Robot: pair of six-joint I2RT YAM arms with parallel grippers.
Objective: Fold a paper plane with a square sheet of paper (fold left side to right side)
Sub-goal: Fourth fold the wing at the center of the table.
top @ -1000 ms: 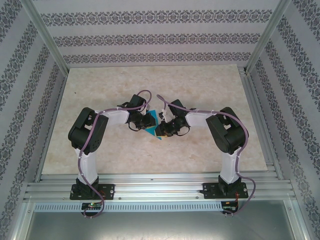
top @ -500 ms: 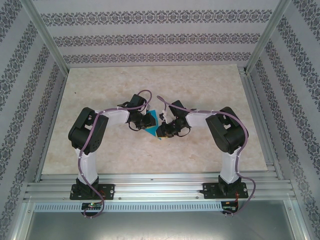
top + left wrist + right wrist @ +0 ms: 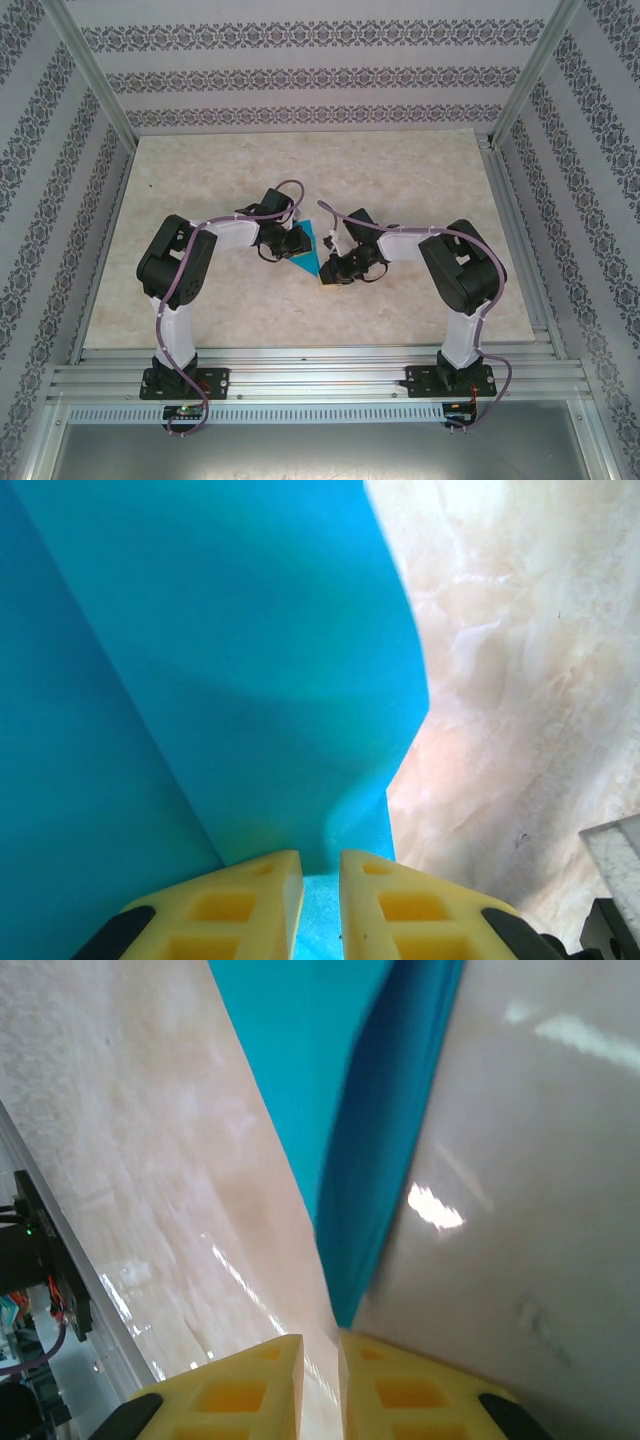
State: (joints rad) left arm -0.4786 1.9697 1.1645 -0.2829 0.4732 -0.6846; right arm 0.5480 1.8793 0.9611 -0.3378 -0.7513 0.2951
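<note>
Pressing the paper (image 3: 200, 660) down with my left gripper (image 3: 320, 865), fingertips slightly apart on top of it, I hold it on the middle of the table (image 3: 200, 180). My right gripper (image 3: 322, 1345), at the paper's 4 o'clock, has its fingers nearly together by the sharp tip; whether it grips, I cannot tell. To crease well, I judge the left press must stay firm while the right runs along the fold, edges matched.

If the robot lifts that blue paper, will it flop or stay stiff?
Probably floppy: the blue paper bows in a soft curve. Its folded layers may stiffen it slightly. Being thin, it is likely light and could slide on the glossy table.
</note>
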